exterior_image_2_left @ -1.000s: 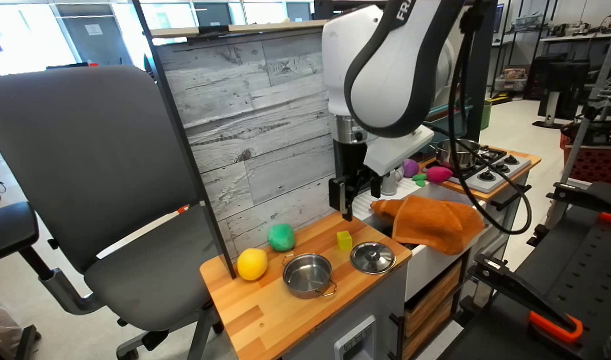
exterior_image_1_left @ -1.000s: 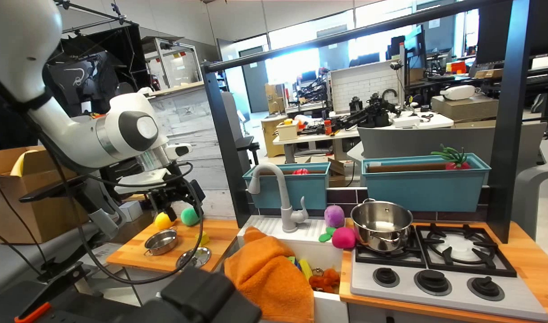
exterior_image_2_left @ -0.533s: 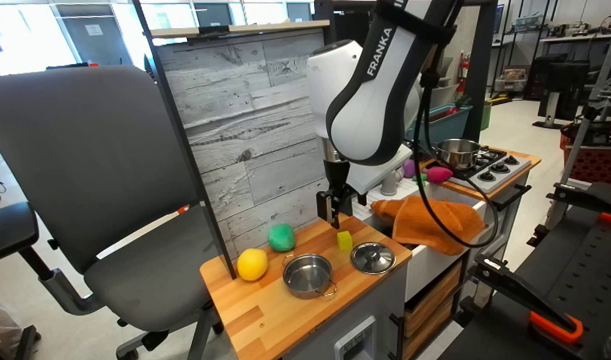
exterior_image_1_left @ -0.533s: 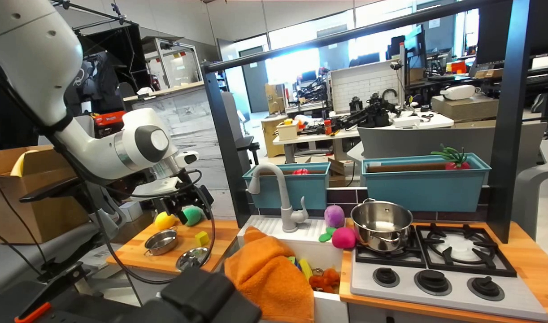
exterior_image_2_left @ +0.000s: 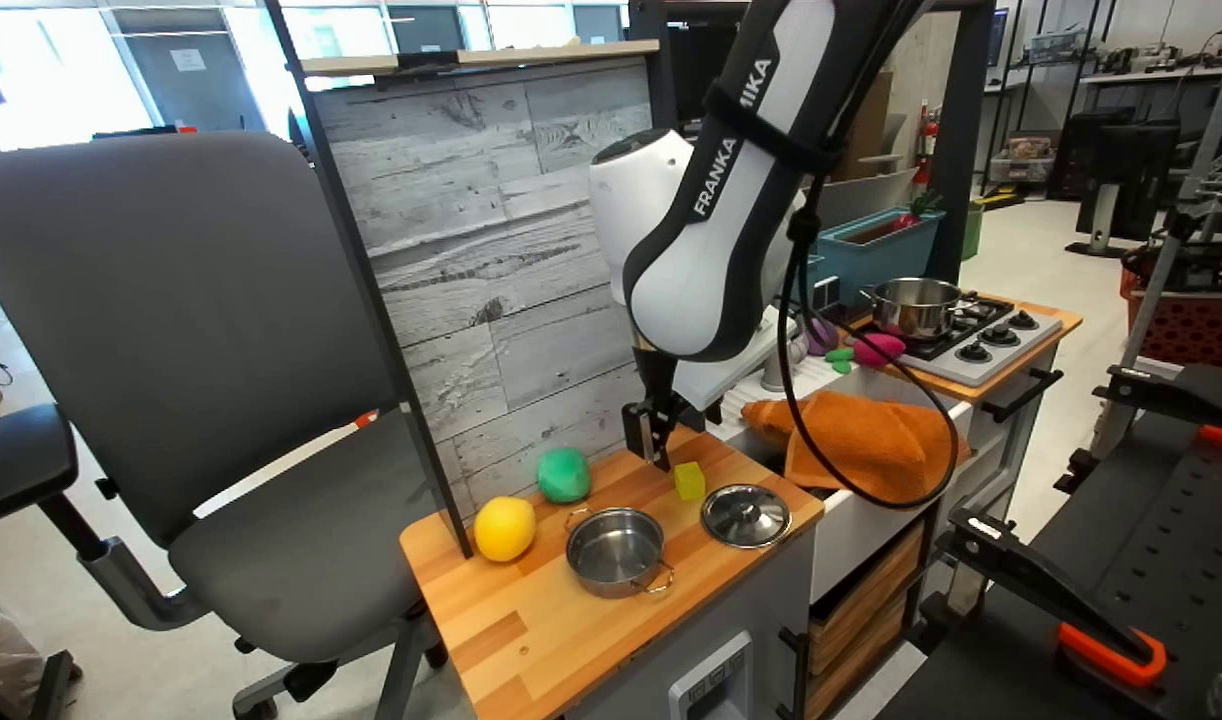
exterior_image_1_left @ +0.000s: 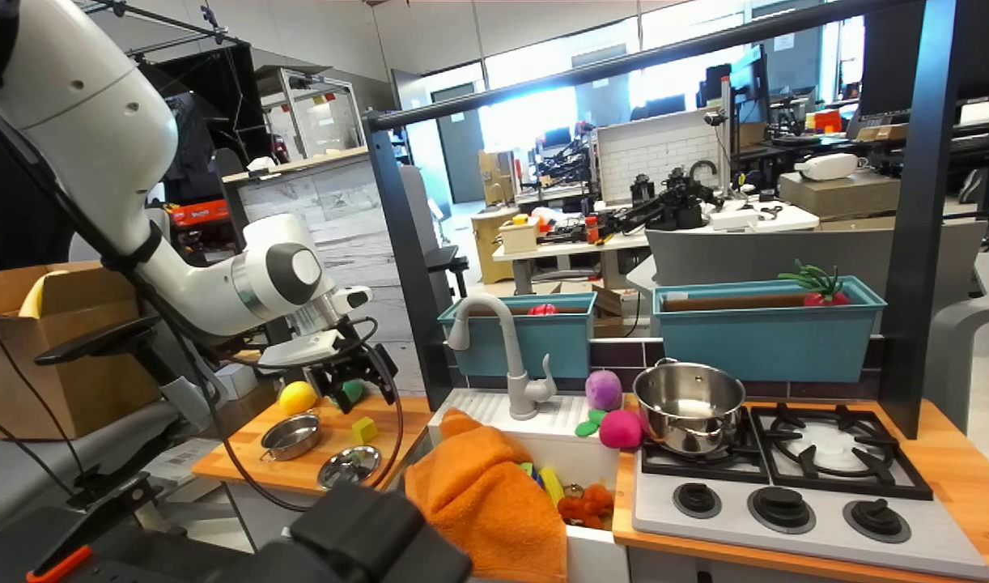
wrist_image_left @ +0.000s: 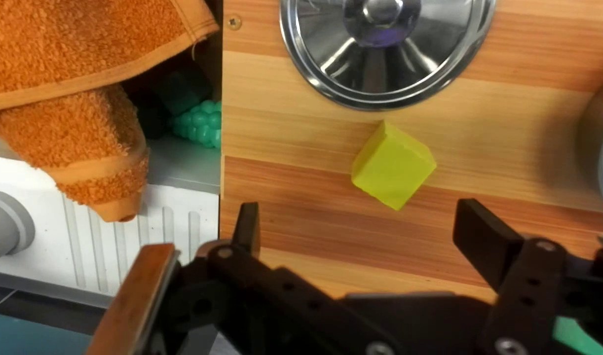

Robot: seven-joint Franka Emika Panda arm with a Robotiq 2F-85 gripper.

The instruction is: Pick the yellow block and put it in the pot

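While the gripper [wrist_image_left: 357, 219] hangs spread wide above the worktop [exterior_image_2_left: 561, 632], the yellow block [exterior_image_2_left: 689, 482] rests on it, right of the small pot [exterior_image_2_left: 613, 566] and farther than the lid [exterior_image_2_left: 746, 517] in both exterior views.

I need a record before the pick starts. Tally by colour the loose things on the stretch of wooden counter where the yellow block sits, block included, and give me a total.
Yellow: 2 (yellow block, yellow ball)
Green: 1 (green ball)
Silver: 2 (small pot, lid)
Total: 5
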